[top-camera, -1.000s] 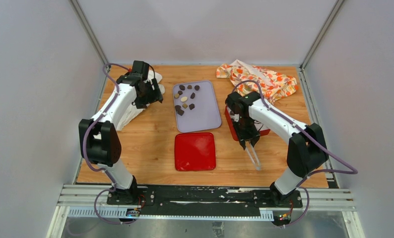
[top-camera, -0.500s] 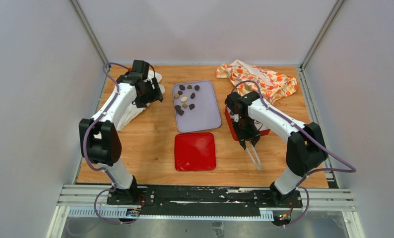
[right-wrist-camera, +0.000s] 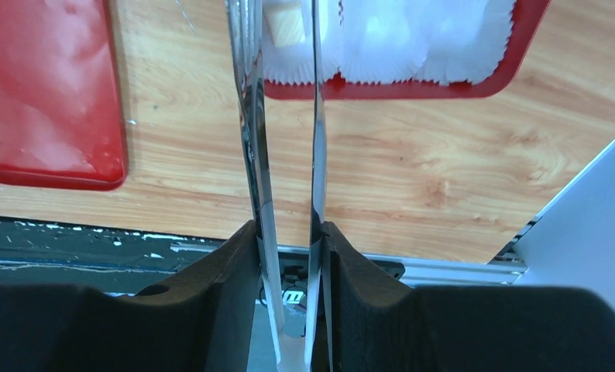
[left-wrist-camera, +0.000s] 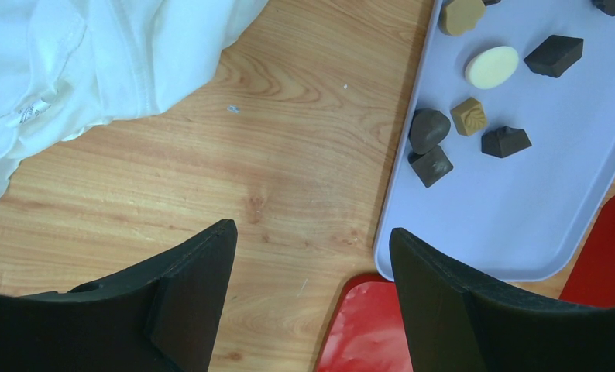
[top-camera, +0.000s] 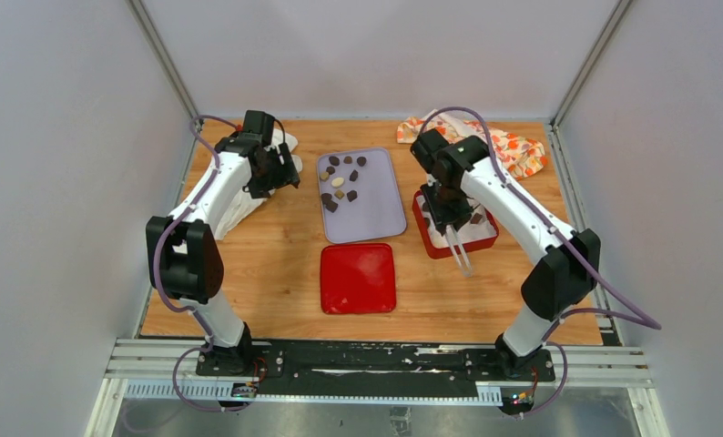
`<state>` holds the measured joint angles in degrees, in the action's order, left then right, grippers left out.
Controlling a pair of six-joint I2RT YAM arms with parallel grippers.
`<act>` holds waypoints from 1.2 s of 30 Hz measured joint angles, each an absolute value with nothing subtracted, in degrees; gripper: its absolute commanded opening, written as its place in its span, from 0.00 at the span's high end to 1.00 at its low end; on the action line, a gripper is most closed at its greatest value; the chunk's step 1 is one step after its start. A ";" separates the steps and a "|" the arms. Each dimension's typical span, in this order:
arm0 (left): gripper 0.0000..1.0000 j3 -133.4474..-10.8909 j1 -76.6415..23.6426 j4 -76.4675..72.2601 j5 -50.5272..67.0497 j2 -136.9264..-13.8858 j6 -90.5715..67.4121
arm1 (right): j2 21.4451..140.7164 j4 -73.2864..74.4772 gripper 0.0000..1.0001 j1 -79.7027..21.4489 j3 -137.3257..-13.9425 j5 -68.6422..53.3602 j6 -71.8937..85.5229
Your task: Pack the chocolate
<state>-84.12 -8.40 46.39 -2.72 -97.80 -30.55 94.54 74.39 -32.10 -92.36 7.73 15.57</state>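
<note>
Several chocolate pieces (top-camera: 341,182), dark brown, tan and one cream-white, lie on the lavender tray (top-camera: 381,218); they also show in the left wrist view (left-wrist-camera: 475,116). My right gripper (top-camera: 451,218) is shut on metal tongs (top-camera: 461,255) above the red box (top-camera: 435,244) lined with white paper cups. In the right wrist view the gripper (right-wrist-camera: 286,232) holds the tongs (right-wrist-camera: 250,132), and a tan piece (right-wrist-camera: 287,25) lies in a cup between their arms; their tips are cut off. My left gripper (top-camera: 280,171) is open and empty (left-wrist-camera: 312,232), left of the tray (left-wrist-camera: 521,209).
A red lid (top-camera: 358,278) lies flat in front of the tray, also in both wrist views (left-wrist-camera: 366,329) (right-wrist-camera: 49,93). A white cloth (top-camera: 235,205) lies under the left arm. An orange-patterned cloth (top-camera: 504,150) is at the back right.
My right arm has moved away from the near edge with the tongs, from in front of the red box to above it. The left arm has not moved.
</note>
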 measured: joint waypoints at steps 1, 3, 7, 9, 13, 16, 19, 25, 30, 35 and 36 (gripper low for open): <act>0.23 -84.12 -8.40 46.39 -2.72 -97.78 -30.55 | 95.18 74.74 0.88 -32.10 -94.02 7.70 15.27; 0.23 -84.12 -8.40 46.39 -2.72 -97.80 -30.55 | 97.38 75.57 0.89 -32.10 -97.76 7.57 14.63; 0.23 -84.12 -8.40 46.39 -2.81 -97.78 -30.55 | 103.72 76.64 0.89 -32.53 -105.67 6.76 13.39; 0.23 -84.12 -8.40 46.39 -2.96 -97.78 -30.52 | 107.74 77.45 0.86 -33.10 -110.89 6.46 12.82; 0.23 -83.83 -8.40 46.35 -3.42 -97.43 -30.41 | 116.29 79.05 0.79 -36.29 -121.51 5.87 11.49; 0.23 -83.24 -8.40 46.37 -4.03 -96.44 -30.35 | 120.90 79.37 0.73 -38.48 -125.58 4.58 10.74; 0.23 -82.76 -8.32 46.41 -4.40 -95.39 -30.22 | 124.20 79.61 0.67 -39.97 -127.81 3.16 10.48; 0.23 -82.48 -8.25 46.39 -4.54 -94.87 -30.20 | 129.08 79.07 0.63 -41.12 -130.82 0.62 10.37; 0.23 -82.48 -8.25 46.39 -4.54 -94.87 -30.20 | 131.92 78.41 0.59 -41.56 -131.09 -0.91 10.31; 0.23 -82.48 -8.19 46.39 -4.51 -94.87 -30.17 | 133.23 77.38 0.57 -41.98 -131.09 -1.96 10.26; 0.23 -82.48 -8.14 46.39 -4.51 -94.87 -30.17 | 133.29 77.21 0.57 -42.02 -131.09 -2.15 10.26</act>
<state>-82.48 -8.14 46.39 -4.51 -94.87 -30.17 133.29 77.21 -42.02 -131.09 -2.15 10.26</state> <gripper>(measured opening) 0.773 0.426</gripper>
